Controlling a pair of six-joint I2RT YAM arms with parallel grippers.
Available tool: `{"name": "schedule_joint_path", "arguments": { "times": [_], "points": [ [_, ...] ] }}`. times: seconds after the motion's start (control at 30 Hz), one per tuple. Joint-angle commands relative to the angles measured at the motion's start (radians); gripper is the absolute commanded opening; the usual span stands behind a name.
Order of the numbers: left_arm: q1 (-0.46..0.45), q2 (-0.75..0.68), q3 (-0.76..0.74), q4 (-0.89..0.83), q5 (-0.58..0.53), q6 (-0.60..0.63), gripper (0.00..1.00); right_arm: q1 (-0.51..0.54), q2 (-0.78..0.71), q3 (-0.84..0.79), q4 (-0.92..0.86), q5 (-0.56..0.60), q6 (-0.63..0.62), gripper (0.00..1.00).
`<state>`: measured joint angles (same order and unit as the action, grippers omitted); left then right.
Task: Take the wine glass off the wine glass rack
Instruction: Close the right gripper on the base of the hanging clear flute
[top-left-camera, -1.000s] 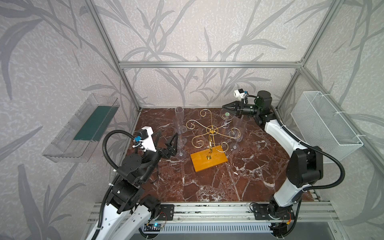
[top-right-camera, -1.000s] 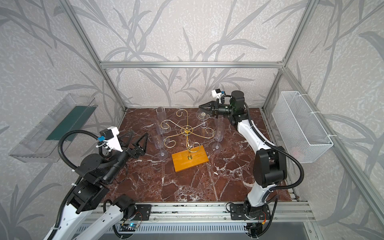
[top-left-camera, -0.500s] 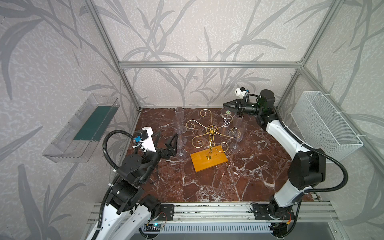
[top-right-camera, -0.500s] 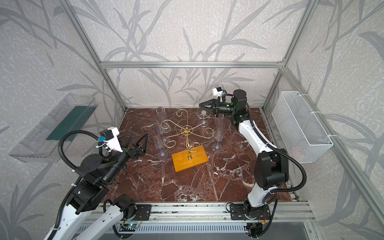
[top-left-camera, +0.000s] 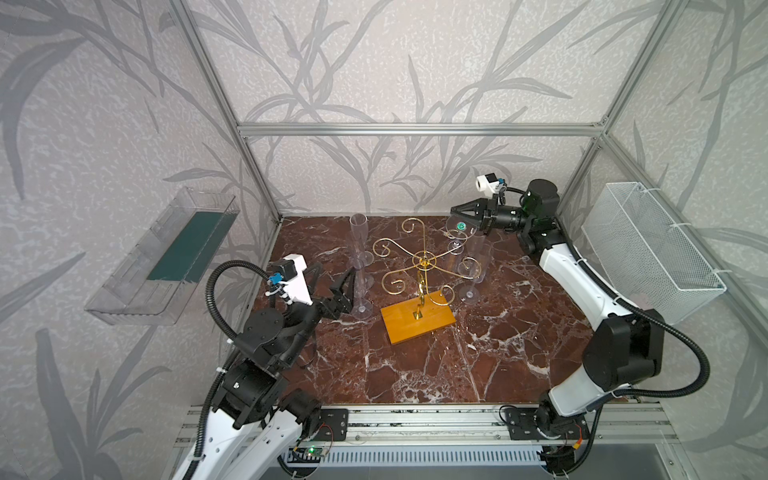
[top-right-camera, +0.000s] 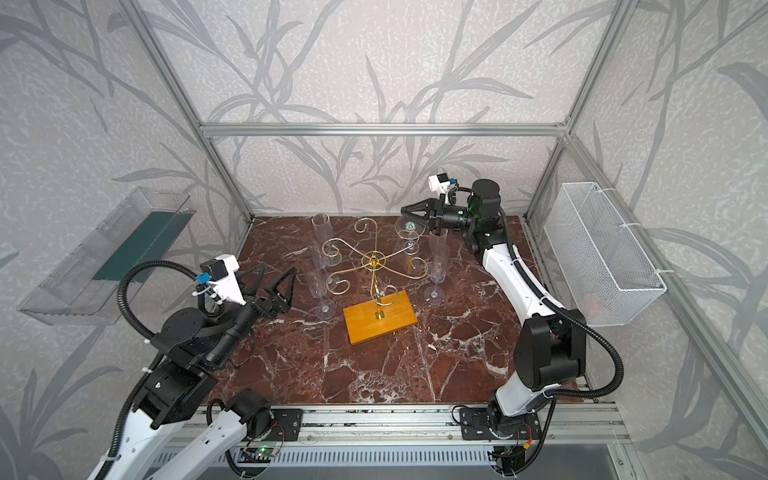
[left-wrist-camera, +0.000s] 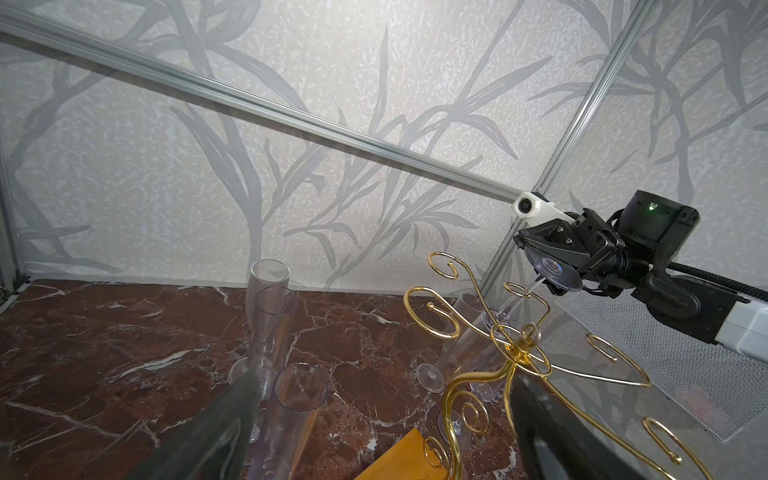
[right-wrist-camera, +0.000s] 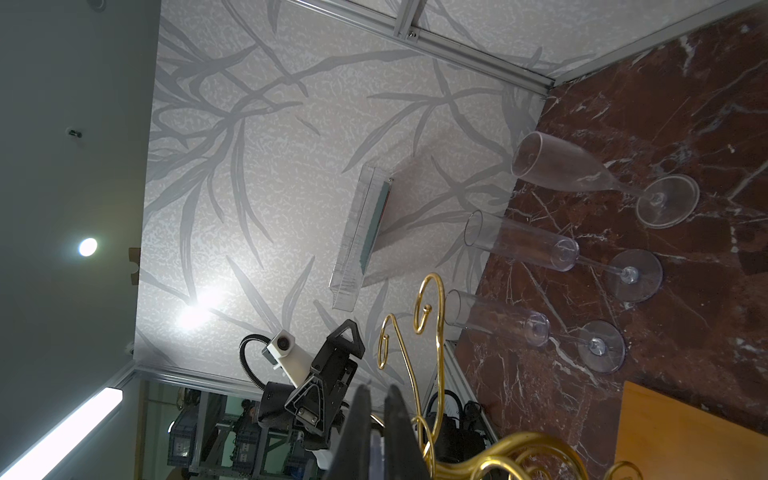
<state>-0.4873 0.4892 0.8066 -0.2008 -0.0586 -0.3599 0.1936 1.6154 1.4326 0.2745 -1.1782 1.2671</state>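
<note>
The wine glass rack (top-left-camera: 424, 262) (top-right-camera: 373, 259), gold wire with curling arms, stands mid-table on its orange wooden base (top-left-camera: 432, 326). A clear wine glass (top-left-camera: 459, 227) (top-right-camera: 410, 227) hangs upside down at the back right arm's spiral tip, foot uppermost with a green sticker. My right gripper (top-left-camera: 454, 212) (top-right-camera: 404, 212) (right-wrist-camera: 378, 401) is shut on the rim of that foot, also visible in the left wrist view (left-wrist-camera: 550, 270). My left gripper (top-left-camera: 332, 276) (top-right-camera: 277, 274) (left-wrist-camera: 382, 399) stands open and empty, high, left of the rack.
Several clear flutes stand on the marble table around the rack, some on the left (top-left-camera: 358, 241) and some on the right (top-left-camera: 476, 266). A white wire basket (top-left-camera: 652, 249) hangs on the right wall. A clear plastic tray (top-left-camera: 166, 257) hangs on the left wall.
My right gripper has shifted slightly to the right, away from the rack's post, with the glass foot in it. The left arm has not moved.
</note>
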Motion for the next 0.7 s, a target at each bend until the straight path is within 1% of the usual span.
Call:
{"name": "schedule_joint_path", "arguments": {
  "times": [0.0,0.13,0.37,0.67],
  "points": [
    [0.006,-0.012,-0.003,-0.002,0.000,-0.011,0.96,-0.013,-0.041,-0.003,-0.012,0.000,-0.021,0.00],
    [0.006,-0.020,-0.004,-0.005,-0.006,-0.007,0.96,-0.029,-0.049,-0.010,-0.007,0.011,-0.017,0.00],
    [0.007,-0.023,-0.009,-0.004,-0.015,-0.004,0.96,-0.023,-0.085,-0.054,0.022,0.009,0.009,0.00],
    [0.007,-0.018,-0.018,0.009,-0.014,-0.010,0.96,0.042,-0.106,-0.056,-0.007,0.026,-0.008,0.00]
  ]
}}
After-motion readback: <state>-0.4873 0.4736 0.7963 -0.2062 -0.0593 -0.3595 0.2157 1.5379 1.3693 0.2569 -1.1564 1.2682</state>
